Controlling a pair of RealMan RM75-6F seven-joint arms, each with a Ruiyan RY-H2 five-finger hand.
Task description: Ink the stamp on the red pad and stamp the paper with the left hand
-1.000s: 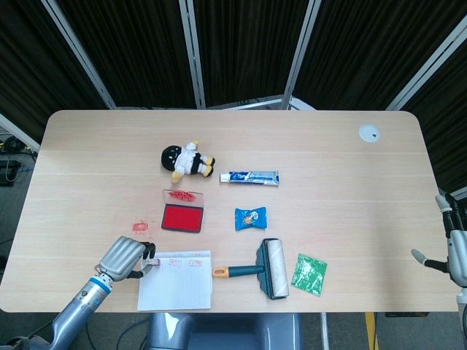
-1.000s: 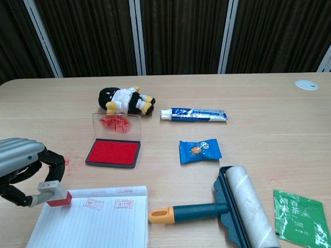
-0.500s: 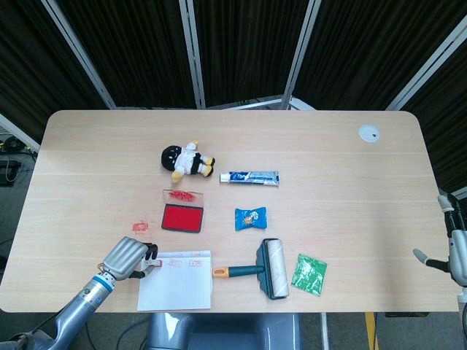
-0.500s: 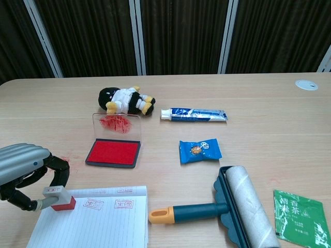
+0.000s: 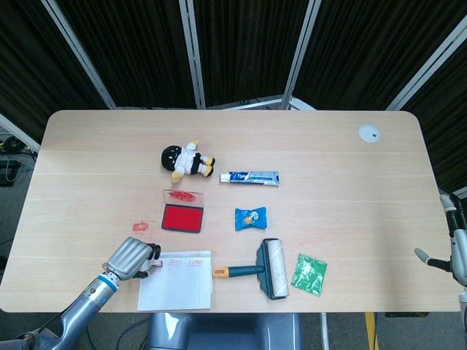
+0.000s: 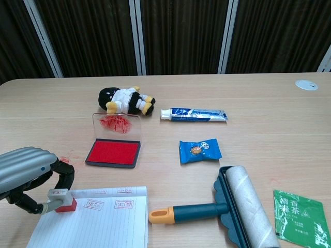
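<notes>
Stamp [image 6: 61, 200] held by left robot hand [image 6: 28, 173], fingers curled round it, red base on top-left corner of paper [image 6: 98, 222], 2 red marks beside it. Red pad [image 6: 113, 153] open just beyond. Right robot hand [image 5: 454, 251] at worktop [image 5: 328, 168] edge, open and empty.

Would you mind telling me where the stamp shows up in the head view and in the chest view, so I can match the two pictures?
Head view: the stamp sits low and left, held by the left hand at the top left corner of the paper.
Chest view: the stamp is at the lower left, held over the same corner of the paper.
Shared landmark: the red pad, beyond the stamp in both views.
</notes>
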